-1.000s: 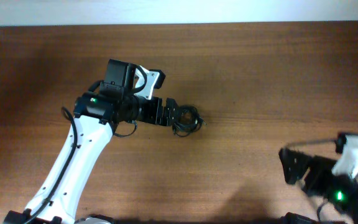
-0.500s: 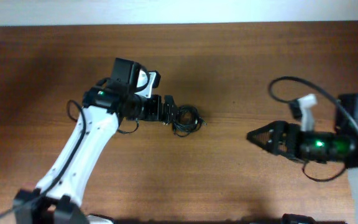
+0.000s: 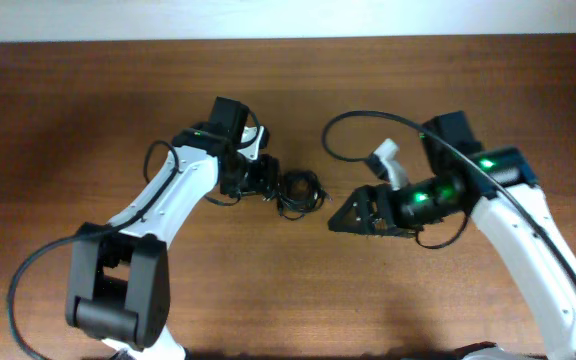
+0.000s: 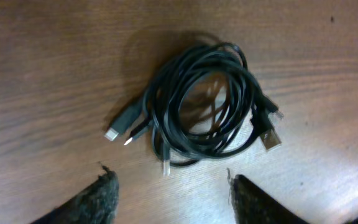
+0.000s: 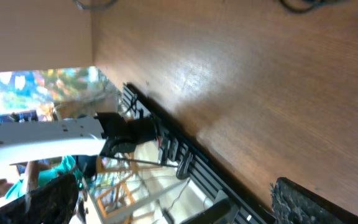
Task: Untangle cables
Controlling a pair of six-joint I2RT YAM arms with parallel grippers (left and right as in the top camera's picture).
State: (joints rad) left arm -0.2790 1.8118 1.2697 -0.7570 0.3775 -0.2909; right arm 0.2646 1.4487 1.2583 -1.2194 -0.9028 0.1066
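And here it is: the cables (image 3: pixel 300 192) are seen bunched into one small black coil on the wooden table (image 3: pixel 488 90), caught between the two grippers. The left gripper (image 3: pixel 271 186) is brought in close, with the coil lying just ahead of its fingertips (image 4: pixel 101 194). In the left wrist view the jaws are held apart, bare wood is seen between them, and nothing is gripped. The coil is laid out flat just beyond the tips, not yet touched. A silver-tipped plug (image 4: pixel 269 138) is thrown out on one side of the loop, and a smaller plug end (image 4: pixel 114 132) on the other. The right gripper (image 3: pixel 340 222) is pointed at the coil from the opposite side, near it but clearly apart. Its fingers (image 5: pixel 51 199) are spread wide and nothing is held there either.
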